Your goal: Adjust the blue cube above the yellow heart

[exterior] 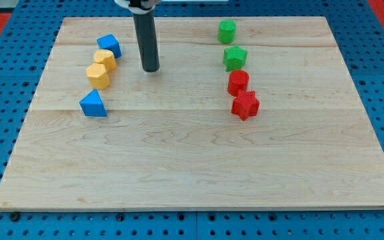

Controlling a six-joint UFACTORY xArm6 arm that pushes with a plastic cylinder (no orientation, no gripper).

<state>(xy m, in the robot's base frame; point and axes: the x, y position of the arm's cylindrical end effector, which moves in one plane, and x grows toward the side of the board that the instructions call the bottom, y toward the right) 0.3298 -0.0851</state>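
Observation:
The blue cube (110,45) sits near the view's top left of the wooden board. Right below it, touching, is a yellow block (105,59), and below that a second yellow block (99,76); I cannot tell which of the two is the heart. A blue triangular block (93,105) lies further down. My tip (151,68) rests on the board to the right of the cube and the yellow blocks, apart from them by a small gap.
On the view's right stand a green cylinder (227,31), a green star (234,58), a red cylinder (238,82) and a red star (245,105) in a column. The board (192,167) lies on a blue pegboard.

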